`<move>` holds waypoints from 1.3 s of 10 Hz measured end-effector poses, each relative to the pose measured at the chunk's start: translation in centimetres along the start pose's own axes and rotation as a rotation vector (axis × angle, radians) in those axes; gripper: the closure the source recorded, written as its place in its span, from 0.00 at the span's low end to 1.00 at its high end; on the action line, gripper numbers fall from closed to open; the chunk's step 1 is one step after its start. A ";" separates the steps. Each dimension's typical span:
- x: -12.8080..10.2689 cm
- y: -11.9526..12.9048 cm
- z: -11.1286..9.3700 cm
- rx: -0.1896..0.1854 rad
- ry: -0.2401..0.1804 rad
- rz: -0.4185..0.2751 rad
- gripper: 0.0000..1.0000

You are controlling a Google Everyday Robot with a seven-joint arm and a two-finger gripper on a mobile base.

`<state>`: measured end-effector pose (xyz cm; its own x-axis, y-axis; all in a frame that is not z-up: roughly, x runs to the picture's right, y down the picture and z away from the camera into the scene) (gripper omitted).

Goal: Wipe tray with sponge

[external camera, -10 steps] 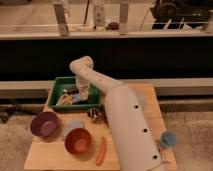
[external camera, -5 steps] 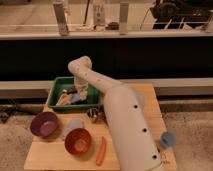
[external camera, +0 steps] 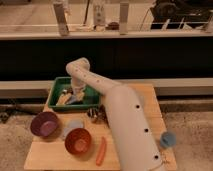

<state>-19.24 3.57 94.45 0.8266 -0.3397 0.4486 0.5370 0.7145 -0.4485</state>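
While the gripper (external camera: pixel 77 93), grip state untellable, hangs in the one tray (external camera: pixel 93 86), two bowls (external camera: pixel 45 124) stand nearby.

A matt, pale wooden tabletop (external camera: pixel 50 156) carries a green tray (external camera: pixel 56 88) of smooth plastic. The claw (external camera: pixel 76 94), on a smooth white arm (external camera: pixel 127 125) with a plastic-looking shell, sits low inside the tray. The purple bowl (external camera: pixel 45 124) and orange bowl (external camera: pixel 78 141) look slightly glossy, probably plastic.

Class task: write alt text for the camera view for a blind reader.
A white robot arm reaches into the green tray on a wooden table, its gripper low inside it. A purple bowl and an orange bowl stand nearer the camera.
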 end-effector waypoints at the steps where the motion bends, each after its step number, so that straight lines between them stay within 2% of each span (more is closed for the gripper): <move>1: -1.1 -0.1 0.1 -0.002 -0.001 -0.021 0.99; 3: -1.9 0.4 0.1 -0.011 0.001 -0.045 0.99; 5: -1.0 1.6 -0.3 -0.020 0.010 -0.052 0.99; 8: 2.9 5.1 -1.9 -0.045 0.039 -0.052 0.99; 10: 5.0 6.1 -2.1 -0.063 0.049 -0.023 0.99; 12: 7.6 5.8 -2.2 -0.062 0.053 0.028 0.99; 13: 8.6 4.8 -2.1 -0.055 0.049 0.051 0.99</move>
<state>-9.21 2.75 94.55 0.8599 -0.3339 0.3861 0.5009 0.6976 -0.5123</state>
